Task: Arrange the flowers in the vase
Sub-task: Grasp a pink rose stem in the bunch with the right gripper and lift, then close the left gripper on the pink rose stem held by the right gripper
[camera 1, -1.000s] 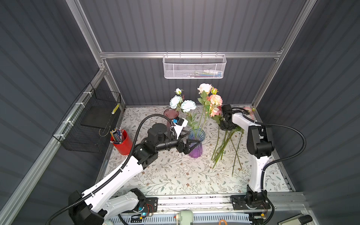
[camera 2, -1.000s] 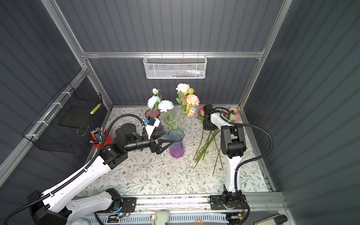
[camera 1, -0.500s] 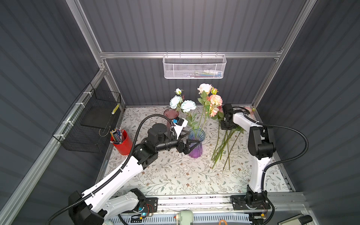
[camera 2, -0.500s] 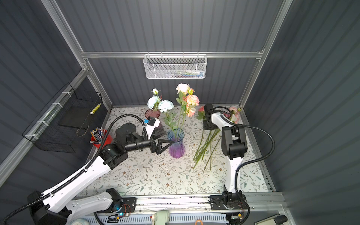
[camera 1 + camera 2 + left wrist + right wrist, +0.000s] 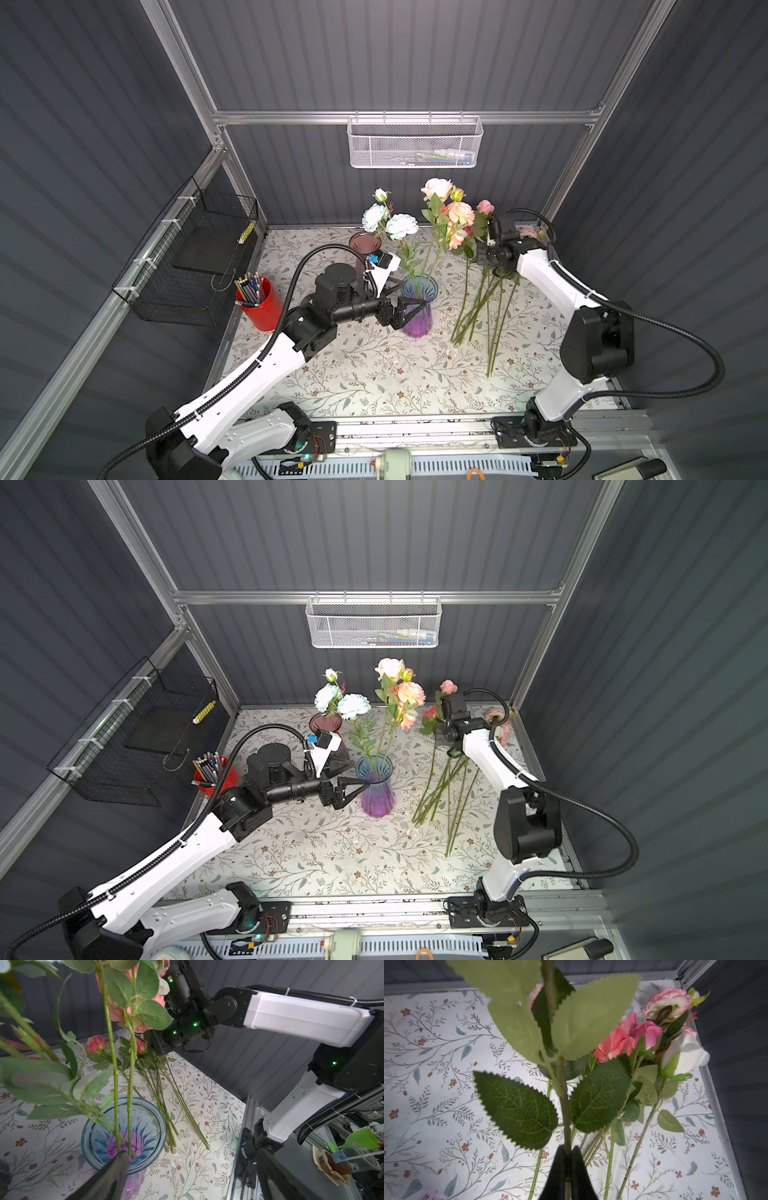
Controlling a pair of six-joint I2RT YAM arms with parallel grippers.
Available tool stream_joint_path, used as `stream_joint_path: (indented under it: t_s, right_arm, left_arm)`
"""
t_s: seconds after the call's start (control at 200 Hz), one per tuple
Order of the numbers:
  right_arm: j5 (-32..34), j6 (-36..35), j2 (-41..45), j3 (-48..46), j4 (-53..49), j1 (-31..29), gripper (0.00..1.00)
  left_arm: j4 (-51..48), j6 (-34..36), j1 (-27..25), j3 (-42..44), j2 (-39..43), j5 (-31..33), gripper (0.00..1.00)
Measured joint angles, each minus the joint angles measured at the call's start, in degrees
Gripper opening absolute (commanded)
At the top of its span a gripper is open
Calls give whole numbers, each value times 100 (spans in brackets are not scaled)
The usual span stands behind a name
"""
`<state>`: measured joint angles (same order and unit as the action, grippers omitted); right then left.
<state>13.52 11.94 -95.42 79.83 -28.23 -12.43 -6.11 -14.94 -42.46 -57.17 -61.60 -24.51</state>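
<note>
Grey walls (image 5: 415,62), floral tabletop (image 5: 374,374), loose flowers (image 5: 614,1045)

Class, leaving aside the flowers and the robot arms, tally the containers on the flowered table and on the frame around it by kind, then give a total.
Vases: 2, the blue-purple vase and the dark red vase
Wire baskets: 2, the white mesh basket and the black wire basket
Pencil cups: 1, the red cup
Total: 5
</note>
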Motion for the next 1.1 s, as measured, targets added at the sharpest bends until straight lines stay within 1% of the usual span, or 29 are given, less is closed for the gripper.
stream_joint_path:
  t_s: [0.105, 0.285, 0.32, 0.37, 0.515, 0.65, 0.845, 0.951, 1.101]
  right_arm:
    - [-33, 96, 498, -348, 376, 7, 3]
    - [-321, 376, 1257, -531, 846, 0, 3]
    - [-389, 442, 1423, -577, 903, 0, 3]
    - [-481, 540, 1711, -697, 1032, -2, 3]
    - [-660, 817, 2614, -1154, 1283, -68, 3]
    - [-748, 984, 3480, -1576, 1414, -208, 3]
    - [-811, 1110, 4411, -1683, 1464, -422, 3]
    - [-839, 1165, 4715, -1683, 1482, -586, 3]
    - [-841, 1169, 4929, -1683, 1488, -1008, 3]
  left_arm:
    - [-13, 2, 0, 0, 0, 20, 96]
    - [-33, 61, 0, 0, 0, 59, 96]
    - [-35, 83, 0, 0, 0, 81, 95]
    - [-37, 129, 0, 0, 0, 114, 91]
    - [-127, 306, 0, 2, 70, 573, 91]
    - [-138, 435, 0, 7, 337, 957, 90]
    - [-216, 492, -24, -321, 404, 1003, 83]
    - [-313, 501, -214, -658, 247, 1001, 81]
    - [-662, 719, -953, -1300, -269, 1169, 81]
